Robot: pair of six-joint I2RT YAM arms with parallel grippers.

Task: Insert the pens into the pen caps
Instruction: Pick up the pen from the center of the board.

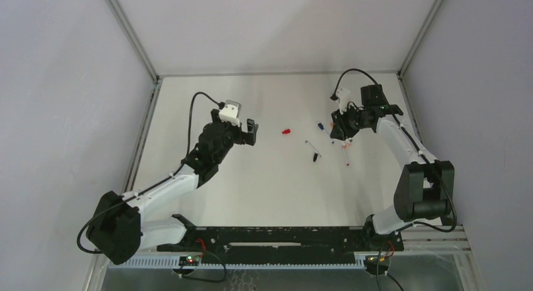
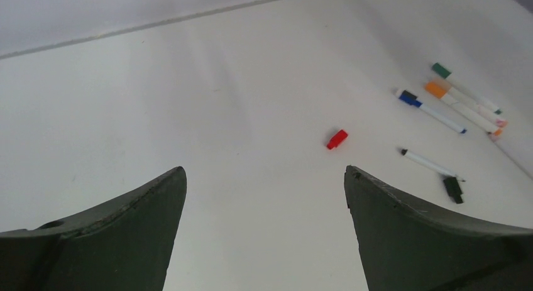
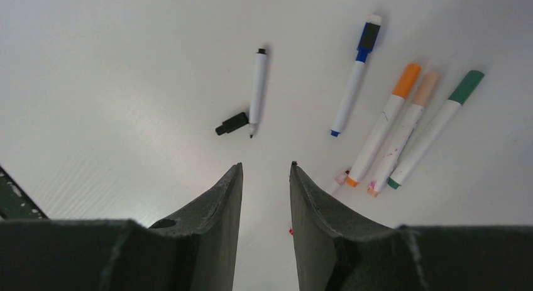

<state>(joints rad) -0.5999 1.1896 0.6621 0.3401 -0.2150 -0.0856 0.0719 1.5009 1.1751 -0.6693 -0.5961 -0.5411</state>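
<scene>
Roughly half of the job is judged done. On the white table [image 1: 251,190], three pens are seen with coloured caps already seated: the blue pen [image 3: 353,83], the orange pen [image 3: 383,127] and the green pen [image 3: 434,131], laid close together in a fan. Between the orange and the green one a pale-ended pen [image 3: 405,131] is laid; whether its peach end is a faded cap or a bare section cannot be told.

The black pen [image 3: 258,90] is shown uncapped, its fine nib exposed, with the black cap [image 3: 232,123] lying on its side just beside that nib. The red cap [image 2: 337,139] is found alone, well apart from the cluster and nearer the middle of the table. A white pen with a red end can be seen just below the right gripper in the top external view; a pinkish tip [image 3: 341,176] is glimpsed beside one finger in the right wrist view, the rest being mostly hidden.

The left gripper [image 2: 265,171] is held above the table with its jaws spread as wide as they go, and nothing is gripped; the red cap is framed ahead of it. The right gripper [image 3: 266,166] is poised over the pen cluster with only a narrow gap between its jaws, and nothing is seen caught in that gap.

At least two cappings, black and red, are judged to be left.
</scene>
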